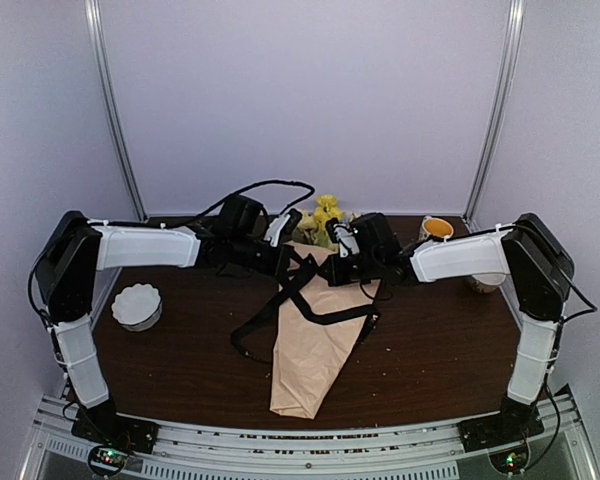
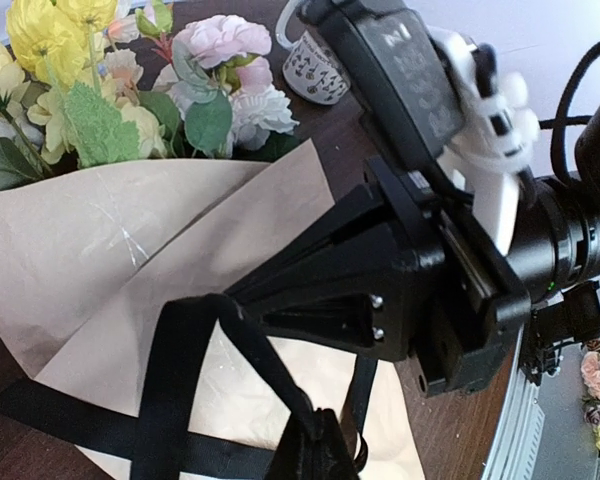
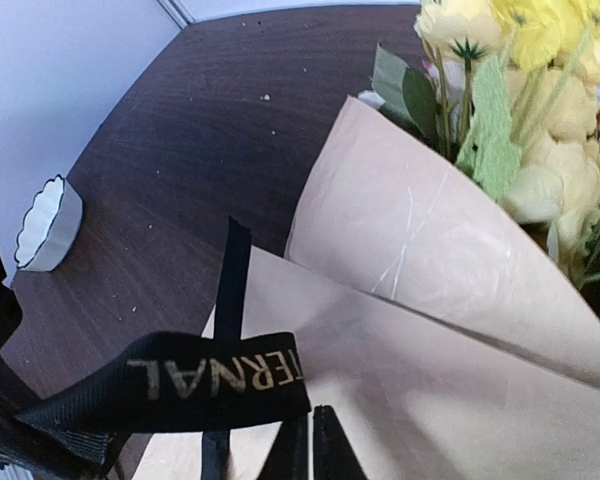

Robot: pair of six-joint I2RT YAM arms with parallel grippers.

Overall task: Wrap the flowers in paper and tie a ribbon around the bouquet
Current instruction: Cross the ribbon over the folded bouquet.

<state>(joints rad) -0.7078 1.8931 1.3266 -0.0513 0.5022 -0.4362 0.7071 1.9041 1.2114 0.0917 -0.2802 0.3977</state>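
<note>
The bouquet (image 1: 310, 345) lies on the dark table, a tan paper (image 2: 70, 240) cone whose tip points at the near edge. Yellow, pink and cream flowers (image 2: 130, 90) show at its far, wide end. A black ribbon (image 3: 180, 385) with gold lettering crosses the cone and trails off to its left (image 1: 255, 325). My left gripper (image 2: 325, 440) is shut on a strand of ribbon just above the paper. The ribbon runs from there to a fold at the tips of my right gripper (image 3: 315, 412). Those jaws are pressed together on that fold, facing the left gripper over the cone's upper part.
A white scalloped dish (image 1: 137, 305) sits left of the bouquet. A patterned mug (image 1: 436, 228) stands at the back right, with another cup (image 1: 485, 283) behind the right arm. Grey walls and metal posts close the back and sides.
</note>
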